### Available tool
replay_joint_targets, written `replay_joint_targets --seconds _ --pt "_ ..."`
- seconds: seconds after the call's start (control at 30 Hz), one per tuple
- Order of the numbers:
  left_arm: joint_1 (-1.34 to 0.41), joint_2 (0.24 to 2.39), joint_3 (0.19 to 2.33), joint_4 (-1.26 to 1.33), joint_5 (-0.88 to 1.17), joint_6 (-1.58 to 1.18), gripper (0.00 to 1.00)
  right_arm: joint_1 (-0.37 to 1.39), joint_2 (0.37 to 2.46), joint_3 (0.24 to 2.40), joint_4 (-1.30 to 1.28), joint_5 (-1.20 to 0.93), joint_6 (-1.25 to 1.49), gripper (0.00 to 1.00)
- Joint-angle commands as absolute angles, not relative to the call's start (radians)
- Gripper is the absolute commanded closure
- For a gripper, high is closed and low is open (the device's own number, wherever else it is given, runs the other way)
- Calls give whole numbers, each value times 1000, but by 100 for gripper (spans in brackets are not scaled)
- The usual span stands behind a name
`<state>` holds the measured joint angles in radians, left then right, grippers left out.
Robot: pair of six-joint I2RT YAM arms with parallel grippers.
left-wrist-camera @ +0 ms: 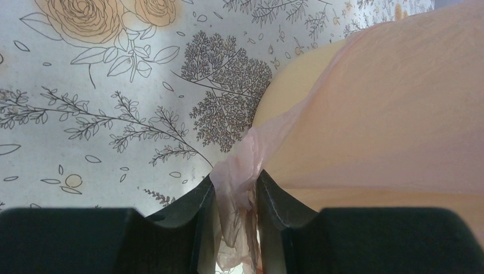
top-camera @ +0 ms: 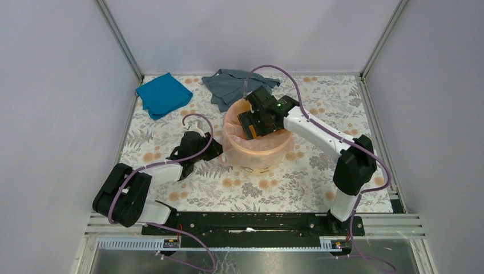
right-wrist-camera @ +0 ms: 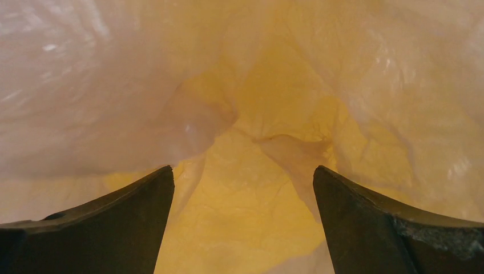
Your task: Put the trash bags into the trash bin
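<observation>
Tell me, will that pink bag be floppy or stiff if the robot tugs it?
Probably floppy: the pink bag drapes over the bucket and bunches into a wrinkled strip between the left fingers. It looks see-through thin, so it is likely very light and easy to tear.

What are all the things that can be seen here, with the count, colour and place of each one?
trash bag: one, pale pink and translucent, lining the bin, draped over its rim
trash bin: one, yellow-orange, middle of the table
teal cloth: one, teal, far left corner
grey cloth: one, grey, far edge, behind the bin
table: one, white cover with floral print, under everything
left arm: one, black and white, left of the bin, jaws partly open around a fold of the bag
right arm: one, white and black, reaching into the bin, jaws open
</observation>
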<state>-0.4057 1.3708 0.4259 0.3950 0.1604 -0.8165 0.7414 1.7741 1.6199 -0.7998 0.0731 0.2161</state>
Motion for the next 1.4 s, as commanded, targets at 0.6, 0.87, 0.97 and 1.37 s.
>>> replay_joint_targets --seconds 0.6,0.87,0.97,1.37 --pt "-429 1179 280 607 151 -804 47 758 1876 1288 -367 186 290 0" --pt "-430 1165 267 625 153 -808 34 757 1911 1259 -314 138 293 0" --pt "-430 1133 238 652 154 -811 29 758 1935 1263 -321 123 304 0" --pt "-428 910 261 399 99 -868 6 759 1719 1360 -495 157 347 0"
